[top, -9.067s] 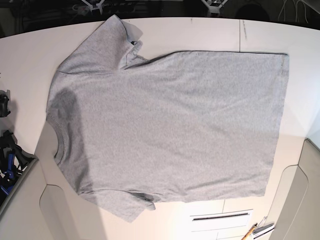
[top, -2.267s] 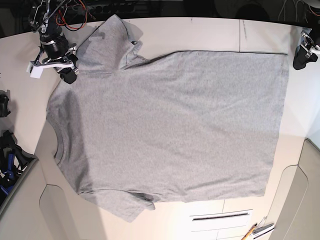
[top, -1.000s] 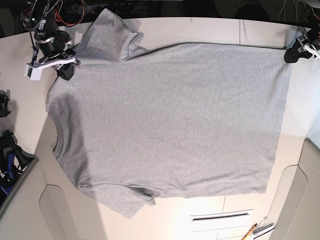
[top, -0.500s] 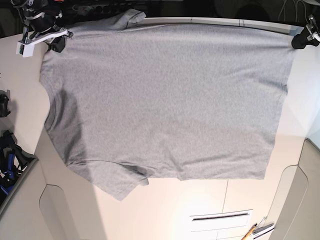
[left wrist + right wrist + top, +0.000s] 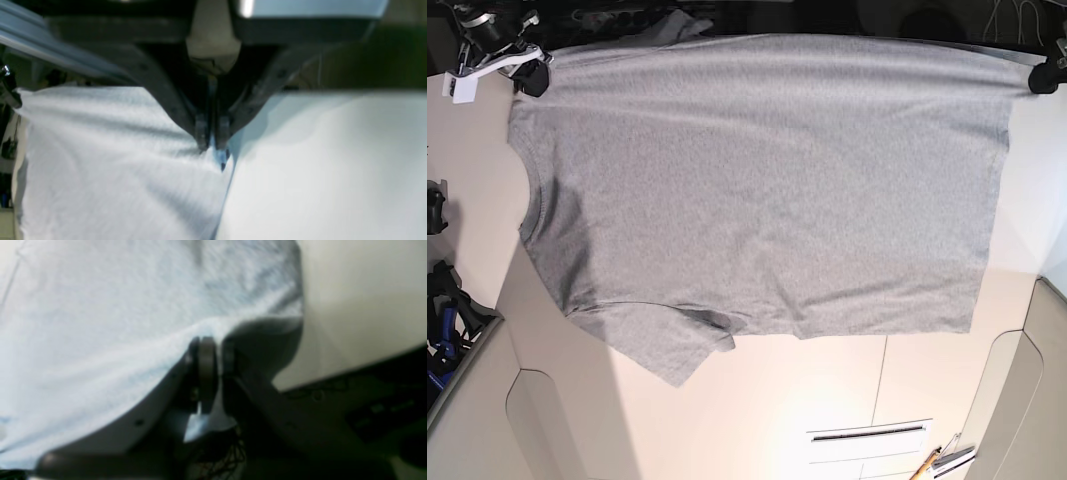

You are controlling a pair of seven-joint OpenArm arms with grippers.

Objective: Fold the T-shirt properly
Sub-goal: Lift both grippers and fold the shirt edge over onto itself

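Here the T-shirt (image 5: 757, 190) is seen spread across the upper part of the base view, plain side up, with a line just inward of its far edge lifted and drawn taut between two claws. The right claw (image 5: 532, 80), at the upper left of the frame, is clenched on the shoulder corner near the neck opening; in the right wrist view the cloth is pinched between the closed fingertips of that claw (image 5: 208, 353). The left claw (image 5: 1047, 78), at the upper right of the frame, is clenched on the hem a little in from the corner, and in the left wrist view a small tip of fabric is seen caught in the claw (image 5: 211, 143).

The step in hand is judged to be the lengthwise fold: a line just inward of one long edge is held up while the near edge and the lower sleeve (image 5: 677, 345) rest on the tabletop (image 5: 827, 400). For the next move, both held points would need to be lowered together a little toward the lower part of the frame, at equal height and with tension kept, so that the far side strip is folded under the shirt.

The tabletop is pale, smooth and matte, with thin seam lines. Pens (image 5: 942, 458) lie at its lower right edge, dark equipment (image 5: 447, 310) stands at the left edge, and the room behind is dark.
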